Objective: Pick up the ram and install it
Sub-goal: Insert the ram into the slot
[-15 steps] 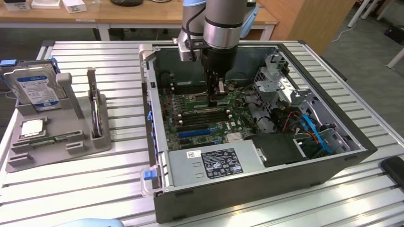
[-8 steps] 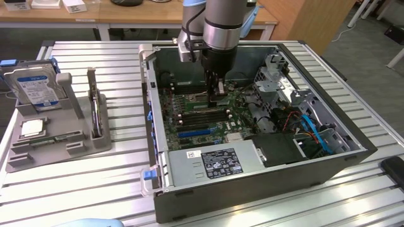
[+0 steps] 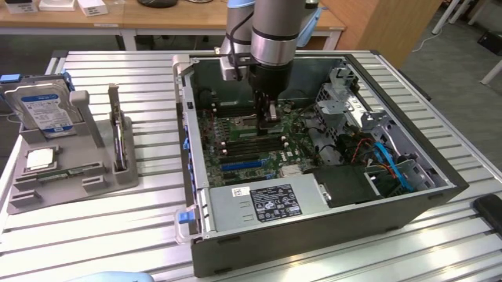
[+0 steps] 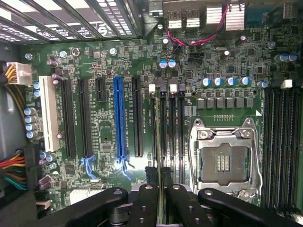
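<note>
Slatted table (image 3: 117,235), hand (image 3: 269,124) pinching ram (image 4: 162,189) over motherboard (image 4: 104,56)

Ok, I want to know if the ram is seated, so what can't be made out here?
1. Ram bottom edge against the slots: wrist view, the stick is edge-on between the fingers, so contact is hidden.
2. Same slots, exterior view: they are too small to show contact.
3. Ram's face: wrist view, seen edge-on.
4. Drive label text: exterior view, too small.
</note>
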Robot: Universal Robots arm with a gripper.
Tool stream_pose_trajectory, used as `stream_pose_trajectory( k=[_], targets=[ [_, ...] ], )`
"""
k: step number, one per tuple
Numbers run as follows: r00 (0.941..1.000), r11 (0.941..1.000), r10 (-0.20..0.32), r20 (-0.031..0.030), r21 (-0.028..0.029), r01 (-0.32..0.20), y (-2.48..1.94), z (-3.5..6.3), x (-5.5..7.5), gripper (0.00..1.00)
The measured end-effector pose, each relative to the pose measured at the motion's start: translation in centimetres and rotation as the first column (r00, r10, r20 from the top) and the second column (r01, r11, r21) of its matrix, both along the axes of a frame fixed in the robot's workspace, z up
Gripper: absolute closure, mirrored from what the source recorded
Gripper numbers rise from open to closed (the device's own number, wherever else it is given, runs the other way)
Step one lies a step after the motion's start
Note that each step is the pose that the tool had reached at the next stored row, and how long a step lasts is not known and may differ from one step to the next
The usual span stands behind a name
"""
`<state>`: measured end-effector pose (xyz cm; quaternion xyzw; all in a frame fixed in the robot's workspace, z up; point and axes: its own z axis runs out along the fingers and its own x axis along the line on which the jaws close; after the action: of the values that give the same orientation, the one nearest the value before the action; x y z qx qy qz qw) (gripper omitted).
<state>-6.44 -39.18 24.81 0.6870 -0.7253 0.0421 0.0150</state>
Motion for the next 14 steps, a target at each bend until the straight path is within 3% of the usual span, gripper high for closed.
stream_pose_trajectory(
  k=[14],
  targets=[
    [1.0, 1.0, 0.0, -0.0002, -0.0003, 0.0, 0.04, -0.97, -0.14, 0.86]
  ],
)
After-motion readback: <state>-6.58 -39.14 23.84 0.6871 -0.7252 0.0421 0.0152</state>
